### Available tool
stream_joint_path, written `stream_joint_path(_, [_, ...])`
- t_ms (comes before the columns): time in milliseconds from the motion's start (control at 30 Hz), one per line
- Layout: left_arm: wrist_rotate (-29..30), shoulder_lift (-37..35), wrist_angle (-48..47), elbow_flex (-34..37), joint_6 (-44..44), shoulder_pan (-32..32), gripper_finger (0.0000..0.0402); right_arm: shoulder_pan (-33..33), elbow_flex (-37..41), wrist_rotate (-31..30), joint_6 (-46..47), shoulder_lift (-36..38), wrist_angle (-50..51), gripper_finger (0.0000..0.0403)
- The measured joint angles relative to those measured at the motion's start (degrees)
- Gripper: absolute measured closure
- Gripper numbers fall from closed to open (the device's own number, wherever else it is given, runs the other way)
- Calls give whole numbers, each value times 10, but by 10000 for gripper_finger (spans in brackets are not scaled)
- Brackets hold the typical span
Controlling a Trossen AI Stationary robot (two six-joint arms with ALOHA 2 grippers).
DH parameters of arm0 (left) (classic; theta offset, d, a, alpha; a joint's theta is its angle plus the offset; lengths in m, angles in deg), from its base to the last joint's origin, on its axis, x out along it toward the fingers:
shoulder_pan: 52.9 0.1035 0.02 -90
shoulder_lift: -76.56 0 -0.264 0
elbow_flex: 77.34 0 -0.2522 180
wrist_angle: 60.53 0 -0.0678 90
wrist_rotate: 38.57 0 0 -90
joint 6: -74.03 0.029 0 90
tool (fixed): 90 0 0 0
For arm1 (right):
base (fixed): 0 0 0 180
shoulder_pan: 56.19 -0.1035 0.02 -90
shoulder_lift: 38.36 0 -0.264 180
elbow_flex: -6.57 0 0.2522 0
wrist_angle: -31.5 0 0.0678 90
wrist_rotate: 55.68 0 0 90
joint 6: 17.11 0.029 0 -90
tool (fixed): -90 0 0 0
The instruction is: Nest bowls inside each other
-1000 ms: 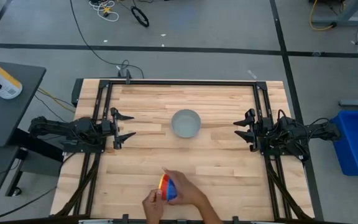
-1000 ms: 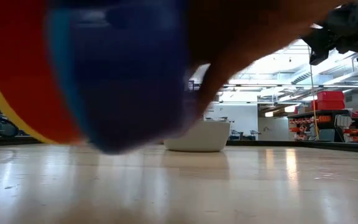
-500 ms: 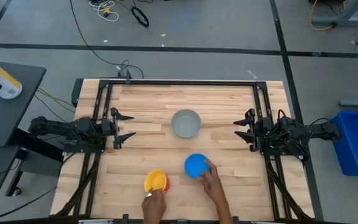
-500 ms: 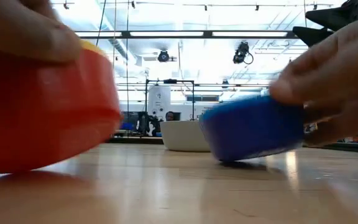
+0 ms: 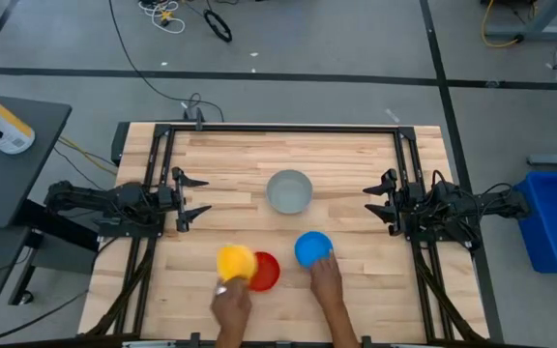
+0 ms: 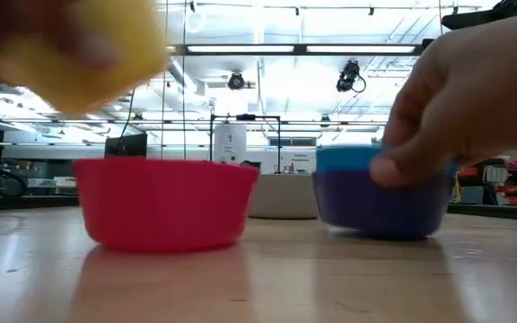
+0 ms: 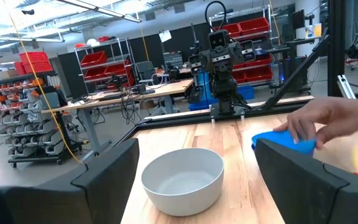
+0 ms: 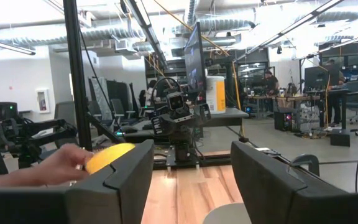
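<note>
The grey bowl (image 5: 288, 191) (image 7: 182, 180) stands upright on its base at the table's middle. Near the front edge the red bowl (image 5: 266, 273) (image 6: 164, 202) rests upright on the wood. A person's hand holds the yellow bowl (image 5: 234, 261) (image 6: 88, 54) in the air just left of it. The person's other hand rests on the blue bowl (image 5: 312, 248) (image 6: 380, 197), which stands on the table to the right. My left gripper (image 5: 201, 195) waits open at the left edge. My right gripper (image 5: 370, 201) waits open at the right edge. Both are far from every bowl.
Two hands of a person (image 5: 327, 290) reach in over the near edge among the coloured bowls. Black frame rails (image 5: 278, 127) run round the tabletop. A blue bin (image 5: 554, 217) stands off the table's right side.
The person's hands held the red, blue and yellow bowls stacked at the near edge and have pulled them apart. The blue bowl went down toward the right, the red bowl now stands on the table, and the yellow bowl has been lifted off to the left.
</note>
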Motion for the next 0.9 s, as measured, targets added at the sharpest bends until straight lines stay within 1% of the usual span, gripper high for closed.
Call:
stream_joint_path(533, [0, 0, 0, 0, 0, 0, 70, 0, 0, 0, 0, 0, 0, 209])
stream_joint_path(900, [0, 0, 0, 0, 0, 0, 70, 0, 0, 0, 0, 0, 0, 217])
